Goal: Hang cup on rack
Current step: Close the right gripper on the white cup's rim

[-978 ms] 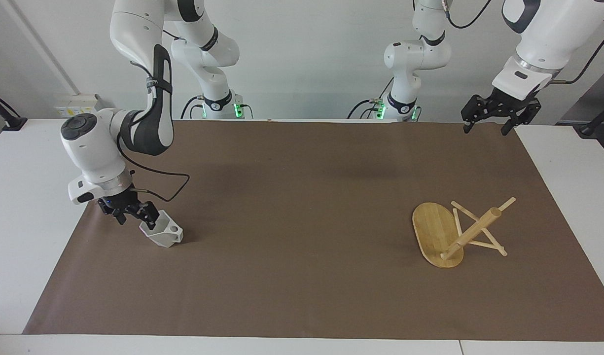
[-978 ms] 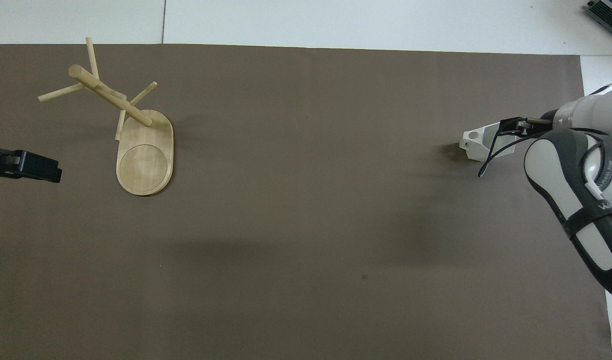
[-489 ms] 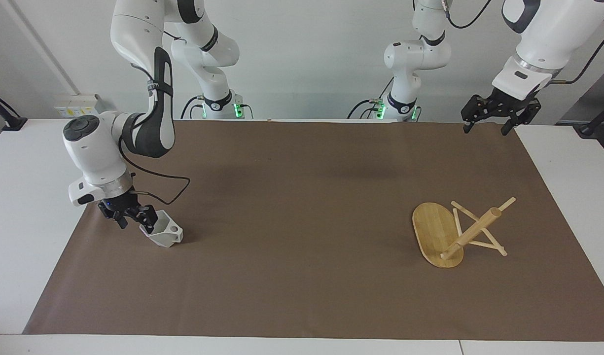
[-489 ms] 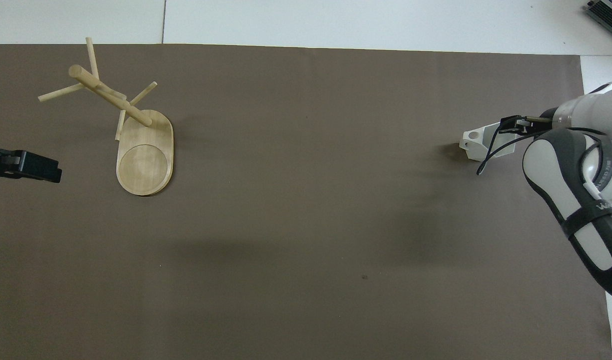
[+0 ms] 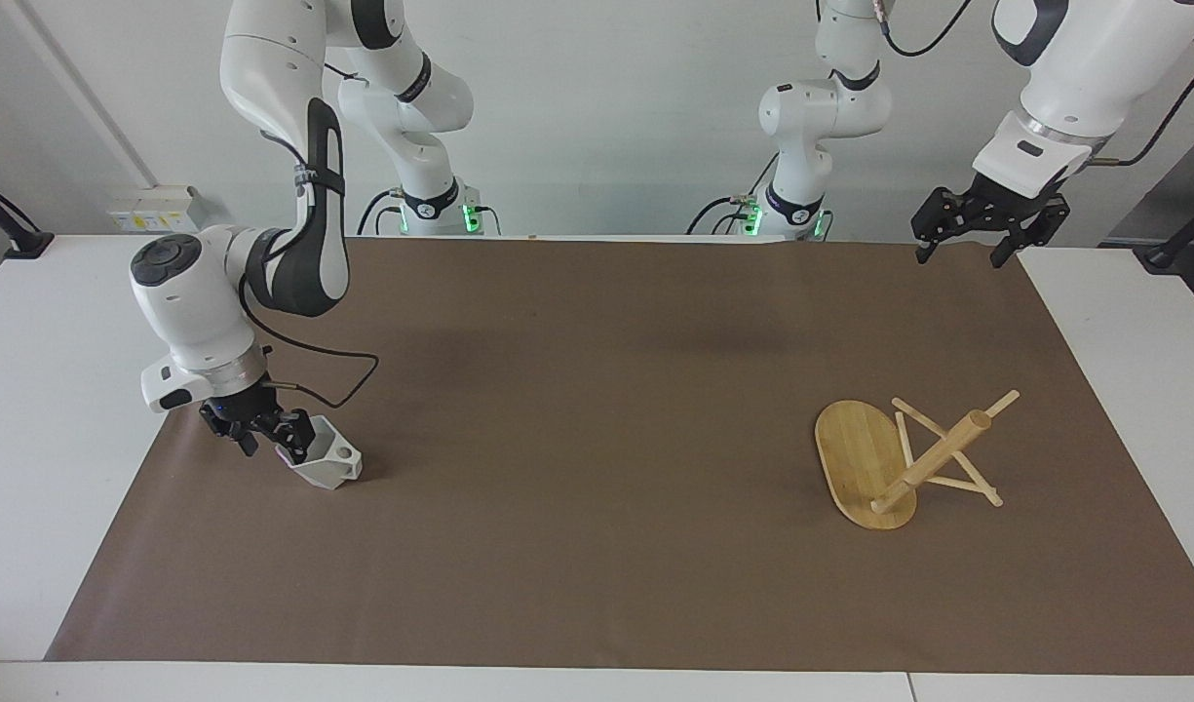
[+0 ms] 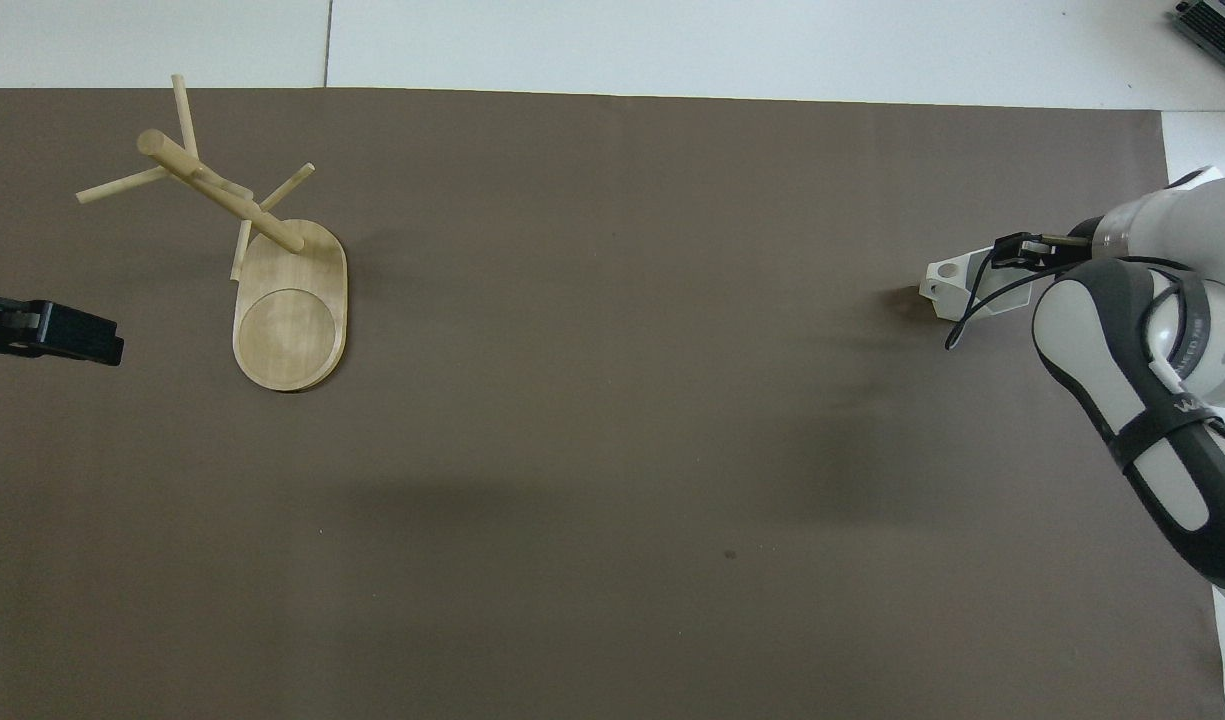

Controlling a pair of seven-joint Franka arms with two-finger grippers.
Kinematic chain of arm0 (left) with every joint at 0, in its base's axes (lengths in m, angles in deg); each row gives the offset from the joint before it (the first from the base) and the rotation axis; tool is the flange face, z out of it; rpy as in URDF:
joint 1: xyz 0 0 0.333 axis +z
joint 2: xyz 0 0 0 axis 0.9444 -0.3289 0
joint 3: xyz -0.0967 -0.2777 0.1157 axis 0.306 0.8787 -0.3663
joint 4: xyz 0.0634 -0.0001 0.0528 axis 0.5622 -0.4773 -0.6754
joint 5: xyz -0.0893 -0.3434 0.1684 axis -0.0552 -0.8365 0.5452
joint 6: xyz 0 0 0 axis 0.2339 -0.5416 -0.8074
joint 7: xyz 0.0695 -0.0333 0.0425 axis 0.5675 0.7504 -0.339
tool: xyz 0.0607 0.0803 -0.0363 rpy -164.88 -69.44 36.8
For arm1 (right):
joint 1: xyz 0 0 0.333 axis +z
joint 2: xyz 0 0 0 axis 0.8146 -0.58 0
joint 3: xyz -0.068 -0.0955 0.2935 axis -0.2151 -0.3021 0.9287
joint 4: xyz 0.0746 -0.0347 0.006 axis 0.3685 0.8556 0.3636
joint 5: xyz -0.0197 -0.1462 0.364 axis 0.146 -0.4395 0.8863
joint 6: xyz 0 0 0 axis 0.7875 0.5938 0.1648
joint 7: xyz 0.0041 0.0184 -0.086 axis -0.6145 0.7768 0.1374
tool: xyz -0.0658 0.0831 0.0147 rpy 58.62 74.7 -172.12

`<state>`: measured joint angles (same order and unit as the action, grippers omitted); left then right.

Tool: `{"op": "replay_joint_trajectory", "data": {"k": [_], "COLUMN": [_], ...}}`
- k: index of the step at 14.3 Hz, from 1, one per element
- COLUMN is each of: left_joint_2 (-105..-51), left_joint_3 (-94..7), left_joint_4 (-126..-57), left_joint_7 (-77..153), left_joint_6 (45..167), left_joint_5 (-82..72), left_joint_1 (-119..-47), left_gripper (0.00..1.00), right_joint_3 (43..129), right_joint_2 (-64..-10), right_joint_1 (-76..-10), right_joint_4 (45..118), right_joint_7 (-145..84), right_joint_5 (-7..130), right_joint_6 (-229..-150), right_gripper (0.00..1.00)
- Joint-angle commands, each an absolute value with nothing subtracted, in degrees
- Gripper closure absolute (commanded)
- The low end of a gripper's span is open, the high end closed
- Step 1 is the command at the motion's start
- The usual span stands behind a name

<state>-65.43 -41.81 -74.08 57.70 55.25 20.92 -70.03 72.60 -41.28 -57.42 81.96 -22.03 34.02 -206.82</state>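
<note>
Right arm pose: upper links folded high, forearm bent steeply down toward the right arm's end of the table [image 5: 31, 409]; wrist angled, a black cable looping off it.
Right gripper [image 5: 277, 437]: low at the cup's mouth; one finger appeared to be inside the rim and the other outside the wall. Whether the fingers had closed on the wall could not be told. In the overhead view the forearm hid most of the gripper [image 6: 1017, 250].
Left arm pose: waiting, raised, wrist pointing down.
Left gripper [image 5: 962, 252]: in the air over the mat's edge nearest the robots, at the left arm's end; fingers spread wide, holding nothing. Overhead view showed only its black tip [image 6: 67, 335].
Writing: part of a light marking on the right forearm's dark band, not legible.
Cup [image 5: 326, 458]: white, faceted plastic, tilted with its mouth toward the gripper; blocky handle with a round hole pointing toward the table's middle. It sat on the mat [image 5: 597, 439] at the right arm's end; overhead [image 6: 957, 285].
Rack [image 5: 894, 458]: light bamboo, standing upright, oval base flat, thick round post, thin dowel pegs sticking out; on the mat toward the left arm's end, well apart from the cup; overhead [image 6: 292, 300].
Mat: matte brown sheet over the white table.
</note>
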Motion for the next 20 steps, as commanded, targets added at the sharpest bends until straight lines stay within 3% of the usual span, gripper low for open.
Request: {"op": "replay_joint_trajectory", "data": {"k": [1, 11, 17, 20], "left_joint_2": [-64.5, -64.5, -64.5, -64.5], "left_joint_3": [-41.9, -41.9, -41.9, -41.9], "left_joint_4": [-74.8, -74.9, -74.9, -74.9], "left_joint_7": [57.9, 57.9, 57.9, 57.9], "left_joint_6": [54.7, 54.7, 54.7, 54.7], "left_joint_5": [22.1, 22.1, 22.1, 22.1], "left_joint_1": [-70.2, -70.2, -70.2, -70.2], "left_gripper": [0.0, 0.0, 0.0, 0.0], "right_joint_3": [73.1, 73.4, 73.8, 73.8], "right_joint_2": [-41.3, -41.2, -41.2, -41.2], "right_joint_1": [-57.5, -57.4, -57.4, -57.4], "right_joint_4": [82.4, 82.4, 82.3, 82.3], "right_joint_7": [-21.5, -21.5, -21.5, -21.5], "right_joint_5": [34.4, 34.5, 34.5, 34.5], "right_joint_6": [-207.5, -206.9, -206.9, -206.9], "right_gripper": [0.31, 0.7, 0.81, 0.82]}}
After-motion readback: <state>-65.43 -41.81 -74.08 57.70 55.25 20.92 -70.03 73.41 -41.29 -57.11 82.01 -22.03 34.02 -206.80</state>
